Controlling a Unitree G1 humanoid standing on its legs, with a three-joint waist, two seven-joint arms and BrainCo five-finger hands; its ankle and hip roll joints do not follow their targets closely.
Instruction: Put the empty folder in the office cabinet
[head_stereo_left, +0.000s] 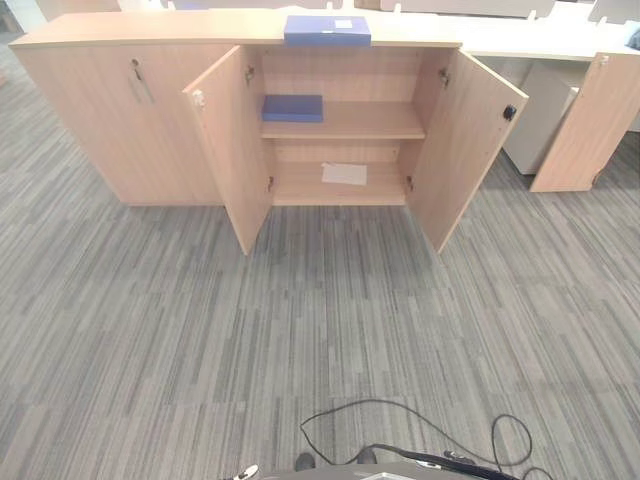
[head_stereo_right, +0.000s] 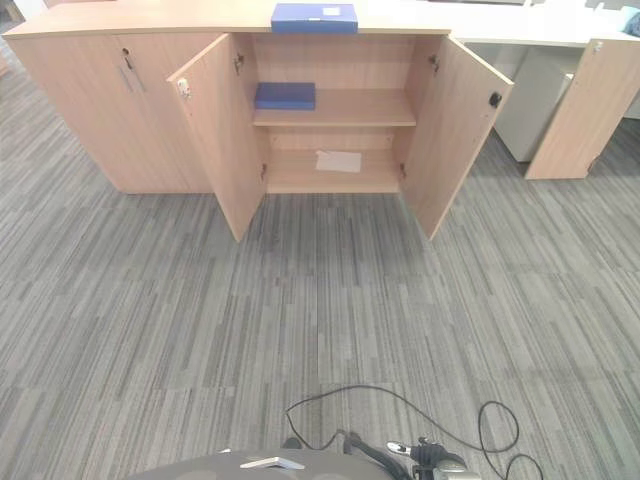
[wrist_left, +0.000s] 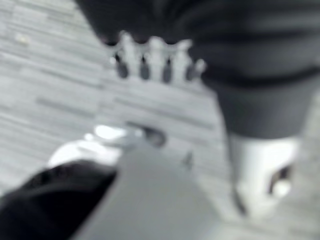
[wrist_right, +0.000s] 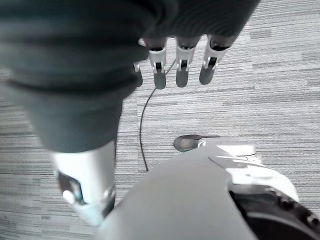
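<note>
A blue folder (head_stereo_left: 327, 30) lies flat on top of the wooden office cabinet (head_stereo_left: 120, 120), above its open section. A second blue folder (head_stereo_left: 293, 107) rests on the left of the cabinet's middle shelf (head_stereo_left: 370, 122). Both cabinet doors stand wide open. My left hand (wrist_left: 150, 55) hangs over the carpet with relaxed fingers and holds nothing. My right hand (wrist_right: 182, 62) also hangs low over the carpet, fingers straight and empty. Both hands are far from the cabinet.
A white sheet of paper (head_stereo_left: 344, 173) lies on the bottom shelf. The left door (head_stereo_left: 232, 145) and right door (head_stereo_left: 465, 145) jut out over the grey striped carpet (head_stereo_left: 300, 320). A wooden desk panel (head_stereo_left: 590, 120) and a white pedestal (head_stereo_left: 540, 115) stand at the right.
</note>
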